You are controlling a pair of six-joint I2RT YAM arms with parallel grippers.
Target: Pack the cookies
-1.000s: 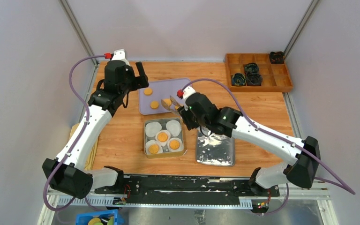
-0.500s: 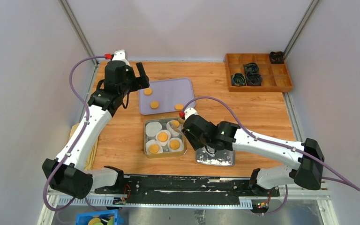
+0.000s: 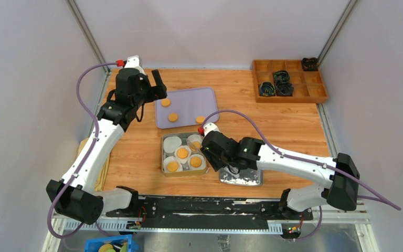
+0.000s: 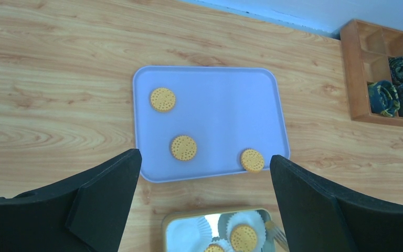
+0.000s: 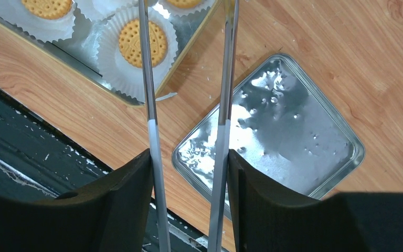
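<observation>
Three cookies (image 3: 173,117) lie on the purple tray (image 3: 189,100); they also show in the left wrist view (image 4: 183,148). The open tin (image 3: 183,175) holds white liners, several with a cookie (image 3: 182,153) in them; three filled liners show in the right wrist view (image 5: 137,43). My right gripper (image 3: 210,146) is shut on metal tongs (image 5: 149,79), whose arms stand apart with nothing seen between them; their tips reach over the tin's right side, out of the wrist view. My left gripper (image 3: 149,97) is open and empty, above the tray's left end (image 4: 204,173).
The tin's lid (image 3: 241,173) lies on the table right of the tin, under my right wrist (image 5: 294,131). A wooden compartment box (image 3: 288,79) with dark items stands at the back right. A tan board (image 3: 86,144) lies at the table's left edge.
My right arm carried a cookie in the tongs from the tray to the tin's upper-right liner, moving toward the near edge. The left arm has not moved.
</observation>
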